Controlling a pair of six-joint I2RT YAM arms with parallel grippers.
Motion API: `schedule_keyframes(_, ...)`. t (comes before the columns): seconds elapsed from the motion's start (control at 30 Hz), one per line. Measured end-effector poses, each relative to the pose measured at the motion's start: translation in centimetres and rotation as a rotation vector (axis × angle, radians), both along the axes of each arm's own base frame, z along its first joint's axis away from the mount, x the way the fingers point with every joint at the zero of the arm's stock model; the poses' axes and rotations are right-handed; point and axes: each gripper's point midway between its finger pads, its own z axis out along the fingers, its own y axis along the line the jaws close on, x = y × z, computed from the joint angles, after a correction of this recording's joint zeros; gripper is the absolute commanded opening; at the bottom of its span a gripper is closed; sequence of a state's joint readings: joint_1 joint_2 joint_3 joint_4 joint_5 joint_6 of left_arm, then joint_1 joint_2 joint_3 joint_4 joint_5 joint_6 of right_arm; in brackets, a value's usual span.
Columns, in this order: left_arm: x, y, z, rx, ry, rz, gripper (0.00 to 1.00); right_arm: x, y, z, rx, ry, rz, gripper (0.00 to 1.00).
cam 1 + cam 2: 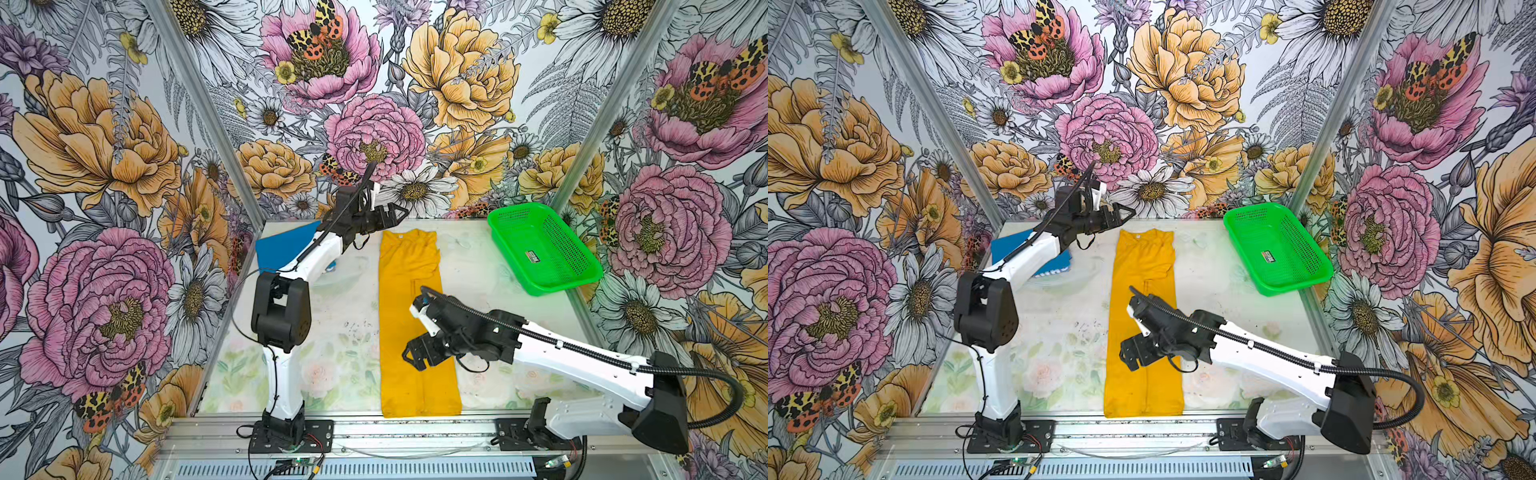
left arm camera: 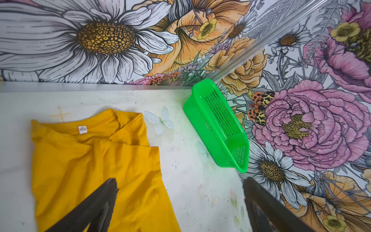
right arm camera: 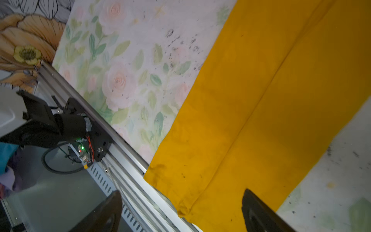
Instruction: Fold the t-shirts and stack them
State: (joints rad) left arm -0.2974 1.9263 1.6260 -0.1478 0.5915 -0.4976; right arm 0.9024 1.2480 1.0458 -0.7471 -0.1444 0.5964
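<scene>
**Shirts flat, nothing gripped**

Mustard t-shirt lies as a long strip down the table centre; blue t-shirt folded far left, under the left arm. Left gripper and right gripper gape wide, empty

Both top views are looking down over the whole table, while both wrist cameras are viewing the yellow shirt from close.
</scene>
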Motion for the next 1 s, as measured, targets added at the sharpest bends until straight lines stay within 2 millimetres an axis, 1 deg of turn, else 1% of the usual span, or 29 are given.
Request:
schedule_keyframes(0.07,-2.4,1.1,-1.0,0.016,0.031,0.017,0.99,2.7,-2.2,0.7,0.025,-0.009,-0.095,0.99)
schedule_keyframes(0.13,-5.3,1.9,-3.7,0.055,0.098,0.038,0.99,5.1,-4.5,1.0,0.042,-0.007,-0.183,0.99)
schedule_keyframes(0.23,-10.4,2.5,-8.1,0.143,0.206,0.061,0.99,7.4,-7.1,0.9,0.053,0.006,-0.265,0.99)
schedule_keyframes(0.33,-15.7,2.8,-11.5,0.242,0.28,0.064,0.99,8.8,-8.7,-0.1,0.045,0.033,-0.306,0.99)
schedule_keyframes(0.4,-18.9,2.9,-12.9,0.29,0.305,0.051,0.99,9.2,-9.1,-1.0,0.028,0.055,-0.307,0.99)
schedule_keyframes(0.5,-23.5,3.1,-14.8,0.35,0.337,0.039,0.99,9.4,-9.0,-2.8,-0.002,0.097,-0.29,0.99)
schedule_keyframes(0.57,-26.1,3.1,-15.7,0.379,0.355,0.023,0.99,9.0,-8.8,-4.0,-0.023,0.126,-0.278,0.99)
schedule_keyframes(0.63,-29.0,2.8,-16.6,0.403,0.377,-0.009,0.99,8.0,-8.7,-5.4,-0.047,0.158,-0.261,0.99)
schedule_keyframes(0.77,-34.5,1.8,-18.6,0.448,0.425,-0.111,0.98,5.2,-7.9,-7.8,-0.096,0.216,-0.203,0.99)
schedule_keyframes(0.83,-37.3,1.5,-19.7,0.474,0.455,-0.169,0.94,3.4,-7.6,-9.1,-0.12,0.251,-0.176,0.97)
schedule_keyframes(0.87,-38.6,1.4,-20.1,0.487,0.47,-0.2,0.91,2.3,-7.5,-9.7,-0.131,0.269,-0.164,0.95)
schedule_keyframes(0.93,-40.7,1.3,-20.7,0.502,0.493,-0.246,0.87,0.2,-7.4,-10.5,-0.148,0.295,-0.139,0.89)
schedule_keyframes(1.0,-42.2,1.4,-21.1,0.511,0.513,-0.278,0.82,-1.5,-7.5,-11.1,-0.161,0.32,-0.12,0.82)
